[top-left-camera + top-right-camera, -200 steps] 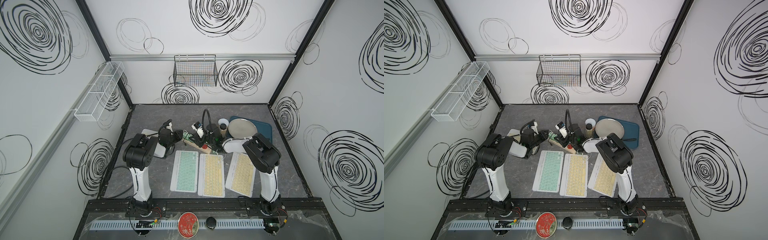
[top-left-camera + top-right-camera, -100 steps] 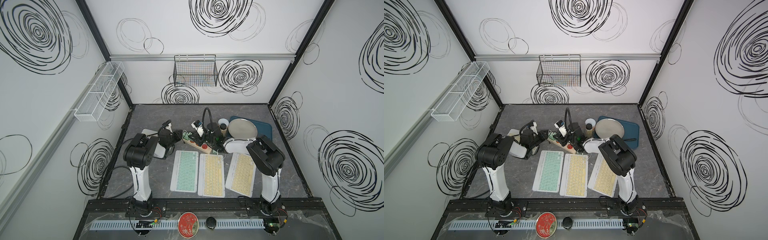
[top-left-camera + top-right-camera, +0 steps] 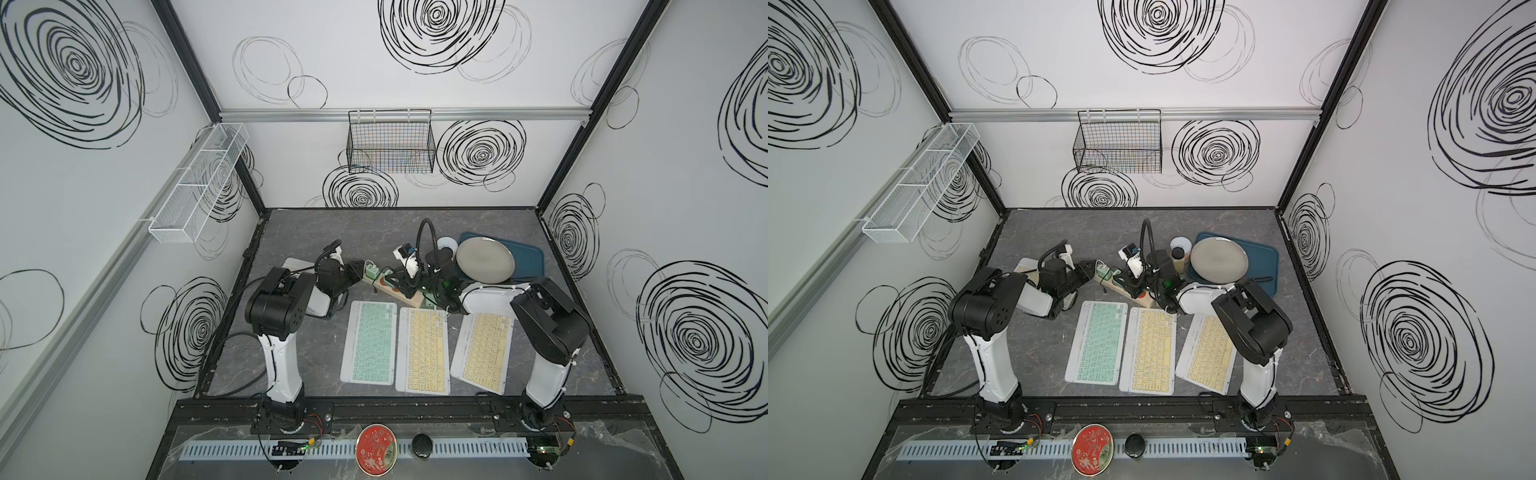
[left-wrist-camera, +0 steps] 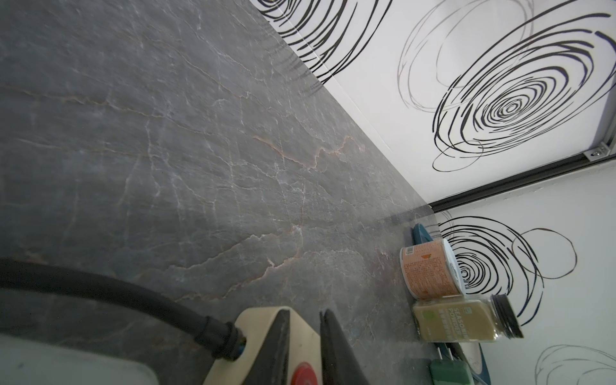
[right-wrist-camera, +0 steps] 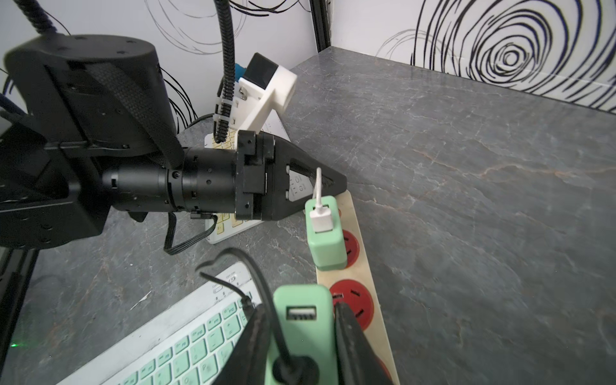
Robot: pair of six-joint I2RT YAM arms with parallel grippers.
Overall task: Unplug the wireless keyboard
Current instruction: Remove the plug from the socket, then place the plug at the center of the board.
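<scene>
The green wireless keyboard (image 3: pixel 369 340) (image 3: pixel 1098 343) (image 5: pixel 186 346) lies flat, and a black cable (image 5: pixel 253 276) hangs loose from a green charger (image 5: pixel 300 333). My right gripper (image 5: pixel 301 308) (image 3: pixel 394 280) (image 3: pixel 1127 281) is shut on that charger, beside an empty red socket of the cream power strip (image 5: pixel 370 266) (image 3: pixel 409 296). A third charger's prongs (image 4: pixel 441 354) show bare in the left wrist view. My left gripper (image 4: pixel 305 315) (image 5: pixel 343 183) (image 3: pixel 360 266) holds the strip's cable end (image 4: pixel 256 323), fingers a narrow gap apart.
A second green charger (image 5: pixel 326 240) with a white cable stays plugged in near my left gripper. Two yellow keyboards (image 3: pixel 423 349) (image 3: pixel 484 351) lie to the right of the green one. A plate (image 3: pixel 485 261), blue tray (image 3: pixel 530 257), spice jar (image 4: pixel 463 321) and can (image 4: pixel 428 270) stand behind.
The right arm's elbow has swung back and to the right, drawing its gripper away along the strip. The left arm has stayed in place.
</scene>
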